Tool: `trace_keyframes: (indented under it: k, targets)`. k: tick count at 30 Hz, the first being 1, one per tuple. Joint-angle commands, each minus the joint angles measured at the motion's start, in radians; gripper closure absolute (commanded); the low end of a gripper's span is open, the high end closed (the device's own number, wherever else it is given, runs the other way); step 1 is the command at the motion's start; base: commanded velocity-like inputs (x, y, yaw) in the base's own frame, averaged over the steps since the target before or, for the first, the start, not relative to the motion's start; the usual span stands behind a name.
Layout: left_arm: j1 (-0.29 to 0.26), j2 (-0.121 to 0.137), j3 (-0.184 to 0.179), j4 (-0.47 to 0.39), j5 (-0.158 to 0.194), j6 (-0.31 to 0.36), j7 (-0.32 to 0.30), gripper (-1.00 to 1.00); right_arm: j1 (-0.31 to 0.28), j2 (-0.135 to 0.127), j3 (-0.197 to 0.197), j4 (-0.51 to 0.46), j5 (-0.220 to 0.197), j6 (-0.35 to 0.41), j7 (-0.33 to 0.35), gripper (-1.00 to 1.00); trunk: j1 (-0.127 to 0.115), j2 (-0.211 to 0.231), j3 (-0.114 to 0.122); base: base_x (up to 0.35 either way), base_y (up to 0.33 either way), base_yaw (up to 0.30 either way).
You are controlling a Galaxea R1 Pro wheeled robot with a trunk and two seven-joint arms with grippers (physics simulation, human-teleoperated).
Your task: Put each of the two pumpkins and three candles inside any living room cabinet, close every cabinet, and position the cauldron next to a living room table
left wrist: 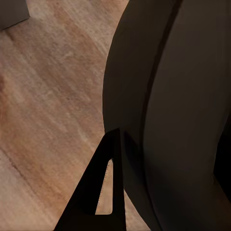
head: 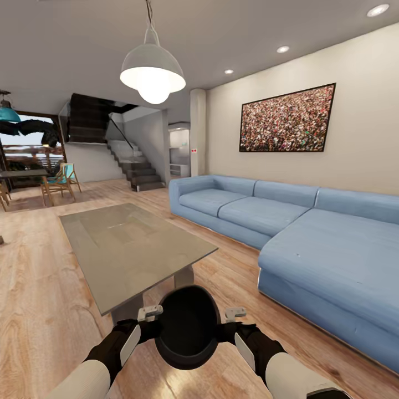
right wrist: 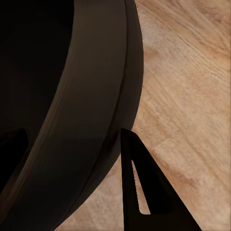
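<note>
A black round cauldron (head: 188,332) hangs between my two hands, mouth towards the head camera, just before the near end of the grey coffee table (head: 127,244). My left gripper (head: 154,326) is shut on its left rim and my right gripper (head: 228,327) on its right rim. In the left wrist view one dark finger (left wrist: 103,192) lies outside the cauldron wall (left wrist: 173,96). In the right wrist view a finger (right wrist: 144,192) likewise sits outside the wall (right wrist: 91,96), above the plank floor. The pumpkins, candles and cabinet are out of view.
A blue corner sofa (head: 310,233) runs along the right wall under a framed picture (head: 288,119). A white pendant lamp (head: 152,72) hangs over the table. Wood floor (head: 39,288) stretches left of the table. Stairs (head: 136,166) and dining chairs (head: 58,183) stand far back.
</note>
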Motion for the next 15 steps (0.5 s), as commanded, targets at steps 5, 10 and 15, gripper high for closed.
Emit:
trace_keyframes:
  k: [5,10,15]
  targets:
    - [0.000,-0.001,0.006,-0.002,0.006,0.007,0.000,1.00,-0.001,0.000,-0.005,-0.016,-0.024,0.005,0.037,1.00,0.000,-0.001,0.002,0.003,0.000,0.110]
    - [0.000,-0.001,0.006,-0.002,0.006,0.007,0.000,1.00,-0.001,0.000,-0.005,-0.016,-0.024,0.005,0.037,1.00,0.000,-0.001,0.002,0.104,-0.082,0.015]
    - [0.000,-0.001,0.006,-0.002,0.006,0.007,0.000,1.00,-0.001,0.000,-0.005,-0.016,-0.024,0.006,0.037,1.00,0.000,-0.001,0.002,0.140,-0.118,0.001]
